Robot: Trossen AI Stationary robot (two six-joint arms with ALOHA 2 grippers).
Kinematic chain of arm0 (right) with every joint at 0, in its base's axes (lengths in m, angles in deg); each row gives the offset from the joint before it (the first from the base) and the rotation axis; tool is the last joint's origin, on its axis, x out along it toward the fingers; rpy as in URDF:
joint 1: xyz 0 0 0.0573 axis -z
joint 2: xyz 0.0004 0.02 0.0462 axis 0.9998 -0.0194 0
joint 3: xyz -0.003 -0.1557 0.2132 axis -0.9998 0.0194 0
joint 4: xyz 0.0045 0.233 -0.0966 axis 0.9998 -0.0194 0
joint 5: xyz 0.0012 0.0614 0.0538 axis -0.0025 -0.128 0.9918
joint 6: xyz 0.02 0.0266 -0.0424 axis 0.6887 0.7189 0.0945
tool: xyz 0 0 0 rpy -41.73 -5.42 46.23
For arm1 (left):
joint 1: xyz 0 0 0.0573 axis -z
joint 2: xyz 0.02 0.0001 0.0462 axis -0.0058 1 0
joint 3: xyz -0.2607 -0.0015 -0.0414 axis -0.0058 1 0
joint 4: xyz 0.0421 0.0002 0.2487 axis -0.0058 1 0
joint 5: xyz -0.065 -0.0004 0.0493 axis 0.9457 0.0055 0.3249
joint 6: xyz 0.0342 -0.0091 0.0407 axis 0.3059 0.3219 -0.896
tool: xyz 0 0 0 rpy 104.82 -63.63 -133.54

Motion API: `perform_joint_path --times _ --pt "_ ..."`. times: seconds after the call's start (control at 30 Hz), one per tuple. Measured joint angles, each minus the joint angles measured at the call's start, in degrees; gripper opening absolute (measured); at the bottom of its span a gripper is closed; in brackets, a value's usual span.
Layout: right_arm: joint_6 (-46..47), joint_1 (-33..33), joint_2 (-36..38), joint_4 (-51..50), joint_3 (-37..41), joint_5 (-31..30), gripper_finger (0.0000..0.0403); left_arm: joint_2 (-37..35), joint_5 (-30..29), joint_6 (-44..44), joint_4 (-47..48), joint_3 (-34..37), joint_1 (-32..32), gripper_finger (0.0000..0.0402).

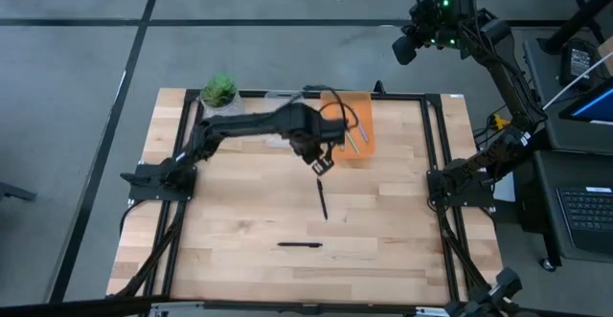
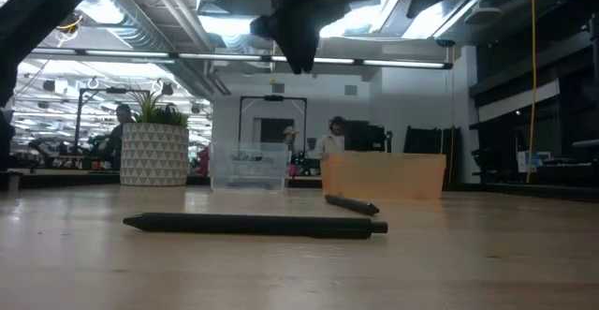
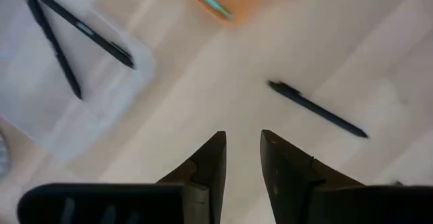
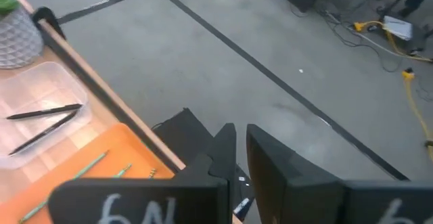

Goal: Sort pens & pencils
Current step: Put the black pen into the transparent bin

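Two black pens lay loose on the bare wood: one (image 1: 323, 200) near the table's middle, running roughly front to back, and another (image 1: 300, 245) closer to the front edge, lying crosswise. Two more black pens (image 3: 67, 38) rested in a clear tray (image 4: 40, 88) at the back, and pale green pencils (image 1: 356, 137) sat in the orange tray (image 1: 369, 106) just beside it. How many pencils lay there was hard to count.

The left gripper (image 1: 322, 164) hung above the wood between the trays and the nearer loose pen, empty, its fingers (image 3: 206, 166) slightly spread with a narrow gap showing between them. The left arm (image 1: 249, 125) reached in from its base at the left side, stretched across the back of the table with the wrist turned down.

The likeliest trouble, as I judged it, was in the next pick. The pen was far slimmer than the fingers, so a descent slightly off its line would close on air or roll it away. The gap between the fingers looked tight, too; coming down without widening could push the pen flat rather than straddle it.

The right gripper (image 4: 240, 149) waited raised beyond the table's back right corner, over the floor, holding nothing, its fingers drawn near together with only a narrow gap between them.
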Motion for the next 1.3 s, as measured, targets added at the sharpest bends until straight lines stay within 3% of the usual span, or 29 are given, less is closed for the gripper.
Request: perform_joint_path --times 0.17,0.47,0.63,0.87,1.07,1.3 --pt "0.04 0.61 0.0 -0.28 0.0 3.65 0.0039 0.0 -1.09 4.1 -0.02 0.0 4.63 0.0085" --pt "0.54 0.6 0.0 -2.77 0.0 3.76 0.0039 0.48 -2.45 5.61 -1.42 0.75 10.27 0.0085" --pt "2.02 0.59 0.0 -3.66 0.0 3.76 0.0039 1.22 2.26 3.06 -7.72 6.25 13.56 0.0085" --pt "6.7 0.59 0.0 -3.61 0.0 7.17 0.0039 1.51 4.88 1.5 -7.15 17.71 18.51 0.0085" --pt "10.77 0.57 0.0 -3.58 0.0 11.05 0.0039 1.49 5.74 0.37 -10.9 21.38 23.38 0.0085" --pt "14.11 0.54 0.0 -4.25 0.0 11.42 0.0039 1.44 4.89 -1.15 -13.5 21.35 28.17 0.0085"
